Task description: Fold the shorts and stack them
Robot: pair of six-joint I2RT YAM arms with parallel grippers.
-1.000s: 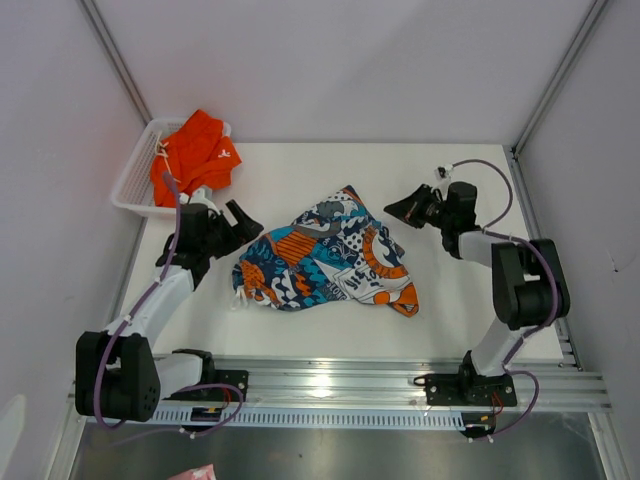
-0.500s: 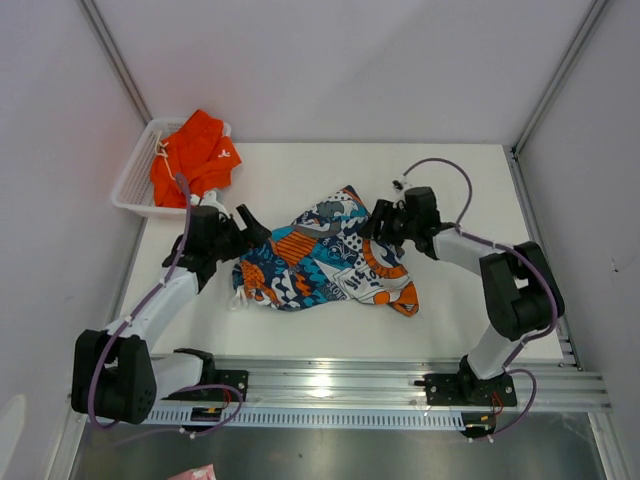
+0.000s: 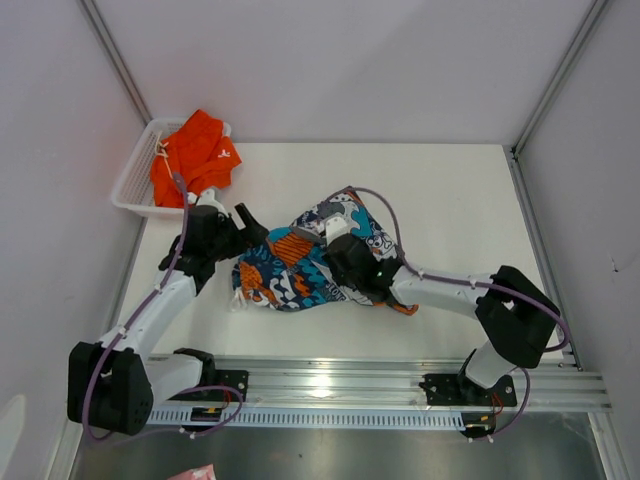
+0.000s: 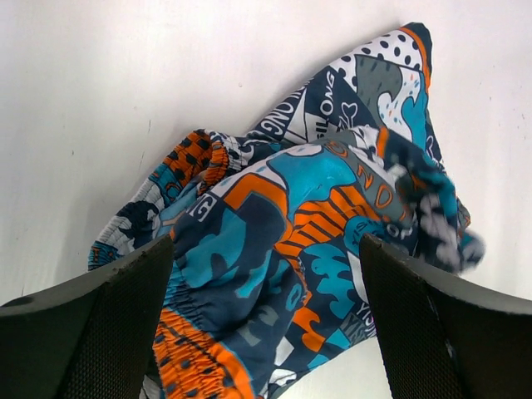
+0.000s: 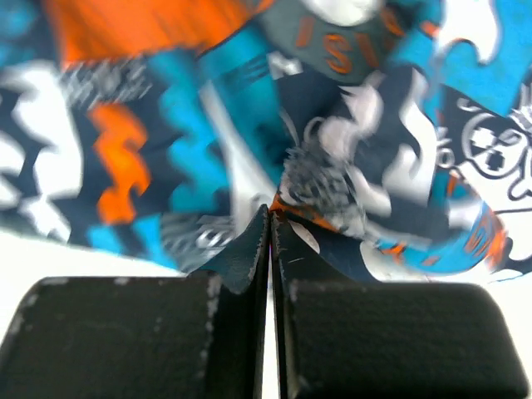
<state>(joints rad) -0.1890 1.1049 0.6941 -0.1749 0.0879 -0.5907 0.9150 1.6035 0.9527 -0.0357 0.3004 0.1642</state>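
The printed shorts point(image 3: 290, 270), a blue, teal, orange and white pair, lie crumpled mid-table. My right gripper point(image 3: 325, 245) reaches over their middle. In the right wrist view its fingertips point(image 5: 270, 212) are shut together, pinching a fold of the printed cloth point(image 5: 332, 174), which is blurred. My left gripper point(image 3: 250, 225) is at the shorts' left edge and stands open. The left wrist view shows its two fingers wide apart above the elastic waistband point(image 4: 199, 349), with nothing gripped. The plain orange shorts point(image 3: 195, 155) lie heaped in the white basket point(image 3: 130, 190).
The basket sits in the back left corner against the left wall. White walls and metal frame posts point(image 3: 545, 95) close in the table on three sides. A metal rail point(image 3: 330, 385) runs along the near edge.
My right arm swung from the table's right side leftward onto the printed shorts, opening and then shutting on the cloth. The left gripper edged slightly toward the shorts and stayed open.
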